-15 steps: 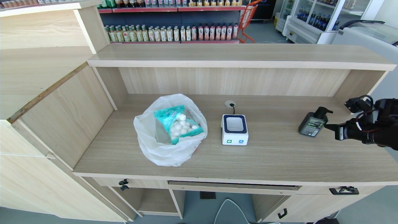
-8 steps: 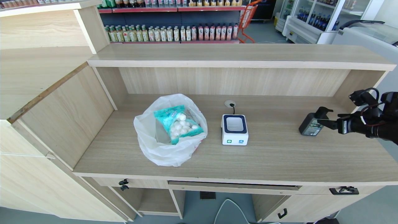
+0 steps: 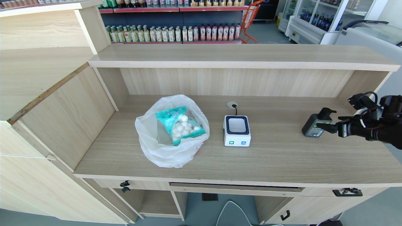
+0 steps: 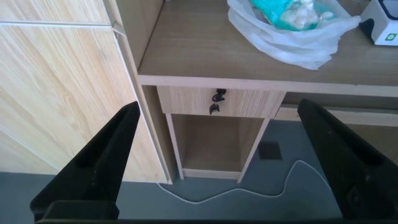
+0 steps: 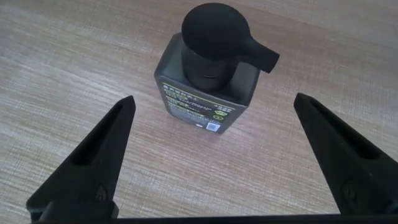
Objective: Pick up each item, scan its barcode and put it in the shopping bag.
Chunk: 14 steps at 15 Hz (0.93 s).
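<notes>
Head view: a white shopping bag (image 3: pixel 166 147) sits open on the left part of the counter (image 3: pixel 276 157), with a teal packet (image 3: pixel 179 125) of white balls inside. The scanner (image 3: pixel 237 130) stands just to its right, apart from it. Near the counter's right end a dark pump bottle (image 3: pixel 314 125) stands upright. The right gripper (image 3: pixel 326 124) is level with it, one finger crossing in front of the bottle.

Left wrist view: the left gripper (image 4: pixel 217 104) hangs below the counter's front edge near its left end, jaws spread wide and holding nothing. Beyond it are a drawer (image 4: pixel 214 102), the bag (image 4: pixel 292 37) and a corner of the scanner (image 4: pixel 385 25).

Right wrist view: the right gripper (image 5: pixel 212 98) has its jaws released, wide apart. The bottle (image 5: pixel 208 71) stands on the counter (image 5: pixel 74 56) between the fingers (image 5: pixel 93 155), touching neither.
</notes>
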### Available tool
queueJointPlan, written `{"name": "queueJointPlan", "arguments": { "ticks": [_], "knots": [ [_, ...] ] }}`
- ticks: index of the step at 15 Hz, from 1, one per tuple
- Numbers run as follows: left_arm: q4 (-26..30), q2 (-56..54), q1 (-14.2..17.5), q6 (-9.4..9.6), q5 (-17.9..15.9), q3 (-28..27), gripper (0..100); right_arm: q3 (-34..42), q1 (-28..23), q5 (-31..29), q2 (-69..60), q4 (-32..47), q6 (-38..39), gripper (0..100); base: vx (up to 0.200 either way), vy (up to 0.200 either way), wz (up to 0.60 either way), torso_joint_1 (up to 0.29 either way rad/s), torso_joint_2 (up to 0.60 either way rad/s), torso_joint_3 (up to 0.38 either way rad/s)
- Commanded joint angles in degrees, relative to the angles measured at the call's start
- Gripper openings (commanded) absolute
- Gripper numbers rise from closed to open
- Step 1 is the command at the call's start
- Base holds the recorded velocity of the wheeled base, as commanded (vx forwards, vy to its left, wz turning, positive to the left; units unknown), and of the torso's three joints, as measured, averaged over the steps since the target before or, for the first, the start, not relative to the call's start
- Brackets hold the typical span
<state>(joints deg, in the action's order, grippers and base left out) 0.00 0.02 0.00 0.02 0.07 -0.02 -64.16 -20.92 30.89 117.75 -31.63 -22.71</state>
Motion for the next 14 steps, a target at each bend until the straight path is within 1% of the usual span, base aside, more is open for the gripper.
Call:
{"name": "queueJointPlan", "arguments": {
  "ticks": [1, 6, 8, 11, 14],
  "knots": [
    [0.00, -0.02, 0.00, 0.06, 0.01, 0.02, 100, -1.32, 0.35, 1.10, 2.49, -0.09, 0.04, 100, 0.000, 0.000, 0.00, 0.000, 0.00, 0.000],
    [0.00, -0.02, 0.00, -0.02, 0.01, 0.02, 100, -7.30, 1.32, 1.98, 6.53, -0.53, 0.12, 100, 0.000, 0.000, 0.00, 0.000, 0.00, 0.000],
    [0.00, -0.02, 0.00, 0.06, 0.01, 0.02, 100, -8.35, 1.41, 2.77, 7.58, -0.45, 0.30, 100, 0.000, 0.000, 0.00, 0.000, 0.00, 0.000],
    [0.00, -0.02, 0.00, -0.02, 0.01, 0.02, 100, -9.76, 2.29, 7.25, 9.43, -0.09, 0.39, 100, 0.000, 0.000, 0.00, 0.000, 0.00, 0.000],
    [0.00, -0.02, 0.00, -0.02, 0.01, -0.06, 100, -10.11, 3.34, 10.07, 10.31, 0.26, 1.44, 100, 0.000, 0.000, 0.00, 0.000, 0.00, 0.000]
  ]
}}
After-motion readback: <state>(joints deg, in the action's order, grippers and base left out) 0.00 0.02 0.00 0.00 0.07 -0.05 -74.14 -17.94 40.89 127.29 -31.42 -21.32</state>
